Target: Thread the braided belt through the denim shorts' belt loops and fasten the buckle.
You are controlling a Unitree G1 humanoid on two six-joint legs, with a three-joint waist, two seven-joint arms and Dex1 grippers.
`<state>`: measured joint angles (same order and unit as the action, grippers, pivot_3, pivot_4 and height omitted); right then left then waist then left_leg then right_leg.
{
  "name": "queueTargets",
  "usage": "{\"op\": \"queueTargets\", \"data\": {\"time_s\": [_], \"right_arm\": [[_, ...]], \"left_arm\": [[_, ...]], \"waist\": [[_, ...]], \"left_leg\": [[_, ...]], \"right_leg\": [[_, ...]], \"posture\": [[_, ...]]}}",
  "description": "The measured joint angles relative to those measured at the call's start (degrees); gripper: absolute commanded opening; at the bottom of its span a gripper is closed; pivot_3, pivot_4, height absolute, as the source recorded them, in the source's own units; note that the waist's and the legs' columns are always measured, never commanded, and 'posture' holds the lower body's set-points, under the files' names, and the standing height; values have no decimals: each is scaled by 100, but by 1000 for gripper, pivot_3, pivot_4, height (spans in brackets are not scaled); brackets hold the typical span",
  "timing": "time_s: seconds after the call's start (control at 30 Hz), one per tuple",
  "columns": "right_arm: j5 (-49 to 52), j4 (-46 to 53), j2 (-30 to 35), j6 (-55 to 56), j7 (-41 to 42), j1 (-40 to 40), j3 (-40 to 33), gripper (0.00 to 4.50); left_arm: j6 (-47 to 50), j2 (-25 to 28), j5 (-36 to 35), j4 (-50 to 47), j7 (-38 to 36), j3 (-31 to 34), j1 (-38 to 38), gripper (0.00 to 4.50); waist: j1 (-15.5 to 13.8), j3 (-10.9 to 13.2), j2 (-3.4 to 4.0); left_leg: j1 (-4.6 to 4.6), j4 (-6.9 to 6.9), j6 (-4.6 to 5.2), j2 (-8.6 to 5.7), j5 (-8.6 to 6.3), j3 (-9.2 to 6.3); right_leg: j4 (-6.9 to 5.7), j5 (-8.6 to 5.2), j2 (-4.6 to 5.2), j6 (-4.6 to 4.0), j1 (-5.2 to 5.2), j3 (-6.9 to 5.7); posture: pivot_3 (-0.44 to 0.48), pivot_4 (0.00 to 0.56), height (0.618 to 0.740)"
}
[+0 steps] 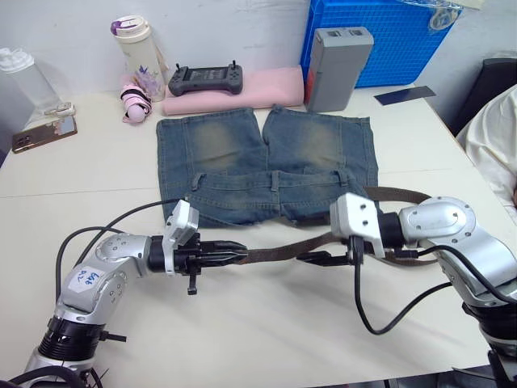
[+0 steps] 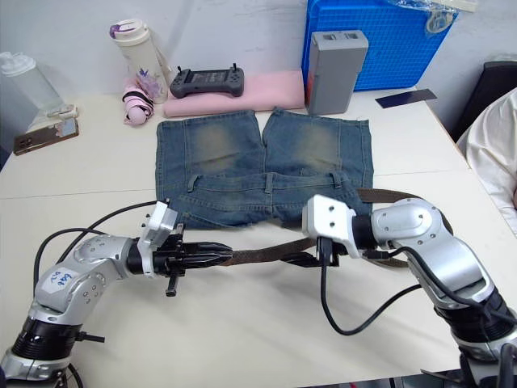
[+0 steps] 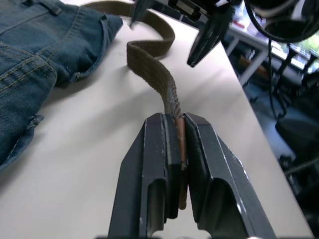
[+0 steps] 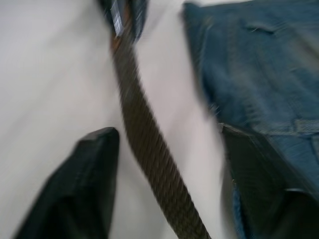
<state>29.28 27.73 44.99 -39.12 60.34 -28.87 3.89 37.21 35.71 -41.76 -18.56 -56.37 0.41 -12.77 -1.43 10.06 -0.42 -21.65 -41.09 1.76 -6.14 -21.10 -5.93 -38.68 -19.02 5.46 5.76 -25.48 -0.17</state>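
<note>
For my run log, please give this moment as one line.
left gripper: shut on dark brown braided belt end | right gripper: open around belt | faded blue denim shorts: flat on table | threading: not begun

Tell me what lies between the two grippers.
In the left eye view, the long dark brown braided belt spans it above bare table: the left gripper pinches its end, and the open right gripper straddles it.

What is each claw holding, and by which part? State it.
The left claw is shut on the dark brown braided belt, pinching its free tip. The right claw is open, straddling the belt and holding nothing.
</note>
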Motion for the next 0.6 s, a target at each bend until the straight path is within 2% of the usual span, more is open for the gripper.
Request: {"op": "queueTargets", "data": {"time_s": [0.17, 0.33, 0.43, 0.5, 0.6], "right_arm": [[2211, 616, -47, -1385, -614, 436, -1318, 4438], [4732, 829, 321, -1979, -999, 1151, -2094, 4438], [5622, 836, 324, -1999, -1524, 1576, -1997, 4438], [5609, 842, 174, -2038, -1959, 1829, -1589, 4438], [5470, 679, -377, -2079, -2637, 2095, -910, 4438]], "left_arm": [[803, -563, -883, -391, 1107, 451, 265, 398], [1220, -796, -1616, -611, 1844, 824, 325, 398], [1402, -823, -1998, -766, 2136, 884, 275, 398], [1490, -807, -2258, -857, 2217, 896, 195, 398], [1545, -743, -2490, -991, 2300, 943, 177, 398]], "waist": [[-43, 1, -2], [-30, 1, -3], [-2, 0, -3], [-10, -2, -7], [-3, -2, -6]], "left_leg": [[-3, 0, 2, -2, -1, -7], [-1, -7, 3, -1, -1, -4], [4, -7, -1, 1, 2, 0], [10, -5, -6, 3, 5, 0], [10, -5, -7, 1, 6, 1]], "right_leg": [[4, 0, 2, 0, 2, -4], [0, 1, 2, 1, 6, -3], [-12, 1, 2, 1, 7, 2], [-15, 0, 0, 1, 8, 1], [-19, 0, 0, 1, 5, 6]], "posture": [[0, 150, 678], [0, 150, 678], [0, 150, 678], [0, 150, 678], [0, 150, 678]]}}
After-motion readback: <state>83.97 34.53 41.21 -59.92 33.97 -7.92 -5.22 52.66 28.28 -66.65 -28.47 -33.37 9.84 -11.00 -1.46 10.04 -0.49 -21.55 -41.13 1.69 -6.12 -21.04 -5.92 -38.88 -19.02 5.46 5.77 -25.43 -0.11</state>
